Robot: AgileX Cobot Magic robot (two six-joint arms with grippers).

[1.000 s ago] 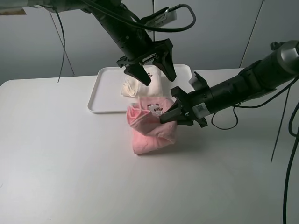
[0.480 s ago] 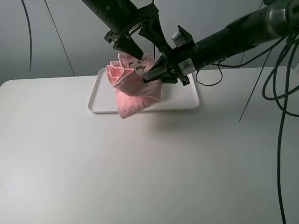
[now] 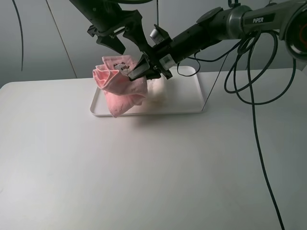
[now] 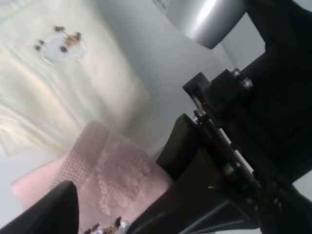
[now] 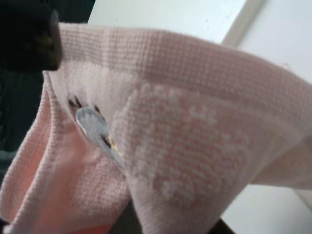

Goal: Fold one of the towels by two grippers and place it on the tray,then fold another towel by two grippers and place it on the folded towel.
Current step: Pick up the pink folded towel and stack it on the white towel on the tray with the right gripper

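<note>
My right gripper (image 3: 140, 72) is shut on a folded pink towel (image 3: 117, 86) and holds it in the air over the left end of the white tray (image 3: 188, 93). The towel hangs bunched below the fingers, its embroidered patch showing in the right wrist view (image 5: 170, 141). My left gripper (image 3: 130, 51) is open just above the towel's top edge, fingers spread. A folded cream towel (image 3: 157, 91) lies on the tray, partly hidden behind the pink one; the left wrist view shows it (image 4: 53, 83) beyond the pink towel (image 4: 107, 180).
The tray stands at the back middle of the white table (image 3: 153, 172). Black cables (image 3: 249, 81) hang from the right arm over the table's right side. The right arm (image 4: 229, 161) crowds close to my left gripper.
The right gripper lifted the pink towel off the table and carried it back and left, over the tray. The left gripper rose and moved left with it, staying open.
</note>
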